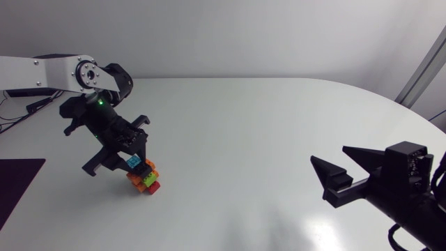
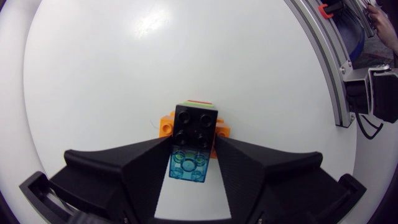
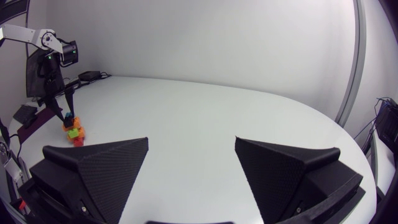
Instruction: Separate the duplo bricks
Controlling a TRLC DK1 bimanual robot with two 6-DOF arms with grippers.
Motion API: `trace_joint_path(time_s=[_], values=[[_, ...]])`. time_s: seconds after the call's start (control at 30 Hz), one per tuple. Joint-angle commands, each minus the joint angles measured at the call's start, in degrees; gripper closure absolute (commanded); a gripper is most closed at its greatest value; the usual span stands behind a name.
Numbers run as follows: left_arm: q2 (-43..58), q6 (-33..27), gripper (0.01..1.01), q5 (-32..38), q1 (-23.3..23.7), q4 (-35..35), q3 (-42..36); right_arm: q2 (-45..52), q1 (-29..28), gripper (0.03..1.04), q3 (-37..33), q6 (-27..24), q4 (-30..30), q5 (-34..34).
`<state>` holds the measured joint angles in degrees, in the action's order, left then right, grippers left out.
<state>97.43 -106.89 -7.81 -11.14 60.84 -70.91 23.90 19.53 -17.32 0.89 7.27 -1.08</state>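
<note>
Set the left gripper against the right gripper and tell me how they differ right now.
The left gripper is down at the brick stack; the right gripper sits far from it, over bare table. The left gripper's fingers stand close together, clamped on the black brick; the right gripper's are spread wide with nothing between them. Both are matte black with broad wedge-shaped fingers.

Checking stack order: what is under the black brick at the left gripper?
An orange brick pokes out beneath the black brick; the black brick sits in the left gripper. Lower layers are covered.
</note>
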Motion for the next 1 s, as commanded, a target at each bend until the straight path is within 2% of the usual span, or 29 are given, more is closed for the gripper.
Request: trace_joint_path(time_s=[0.0,0.17,0.2,0.23,0.47,0.7,0.97], values=[[1.5,-1.1,0.608,1.1,0.9,0.9,-1.1,1.1,0.5,0.06,1.1,1.7,-1.2,-0.5],[2.2,-1.1,0.656,1.7,1.4,1.5,-0.9,1.2,0.8,0.06,1.2,2.0,-1.3,-0.5],[2.4,-1.1,0.707,1.7,1.4,2.0,-1.2,1.2,0.8,0.06,1.3,2.0,-1.3,-0.5],[2.6,-1.0,0.71,1.7,1.2,2.5,-1.8,1.1,0.8,0.06,1.4,2.0,-1.3,-0.5],[3.6,1.6,0.756,1.6,-2.0,5.4,-6.7,-0.6,0.8,0.06,1.6,1.9,-0.2,-0.5],[4.8,7.2,0.756,1.5,-9.1,6.0,-11.3,-2.5,0.6,0.06,1.5,2.0,1.1,-0.5],[8.9,18.7,0.756,-0.7,-19.4,4.0,-17.1,-4.7,0.5,0.06,1.9,2.0,2.7,-0.5]])
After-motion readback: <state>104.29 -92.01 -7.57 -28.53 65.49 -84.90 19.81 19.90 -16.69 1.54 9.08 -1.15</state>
